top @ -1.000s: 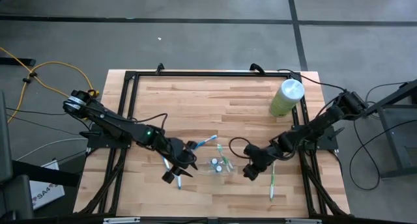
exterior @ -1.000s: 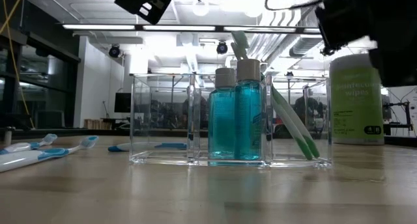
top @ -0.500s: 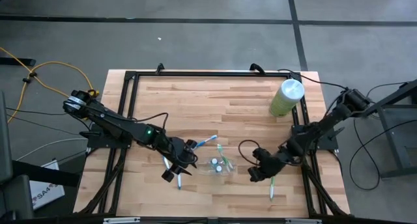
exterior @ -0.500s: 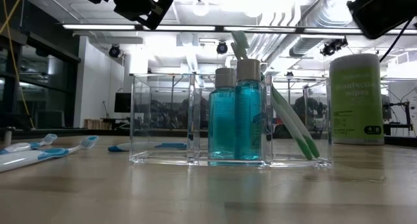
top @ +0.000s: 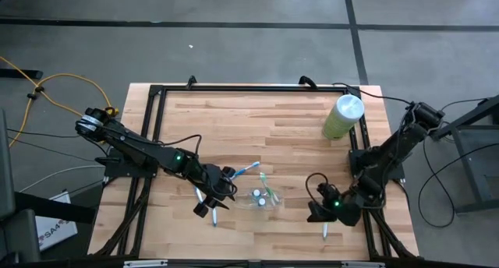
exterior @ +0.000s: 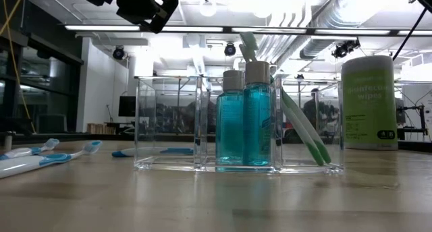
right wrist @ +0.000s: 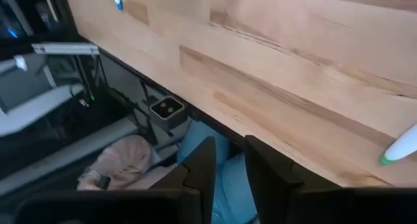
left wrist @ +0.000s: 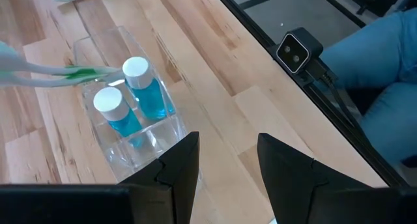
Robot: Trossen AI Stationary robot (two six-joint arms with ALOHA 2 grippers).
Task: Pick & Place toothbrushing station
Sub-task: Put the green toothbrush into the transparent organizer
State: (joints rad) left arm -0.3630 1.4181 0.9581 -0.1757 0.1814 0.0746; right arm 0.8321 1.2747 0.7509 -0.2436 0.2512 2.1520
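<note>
The clear tray (top: 263, 198) sits near the table's front edge, holding two teal bottles (left wrist: 133, 97) and two green toothbrushes leaning in one end. The right gripper (top: 318, 212) hovers just beside a loose green toothbrush (top: 325, 225) that lies to the tray's right, its long axis running front to back — and this arm is the nearer one to it. Its fingers (right wrist: 202, 162) stand a narrow gap apart, pinching nothing. On the tray's other side the left gripper (top: 212, 208) waits above the blue toothbrushes (exterior: 40, 154), fingers (left wrist: 182, 162) spread and empty — the tray lies ahead of them.
</note>
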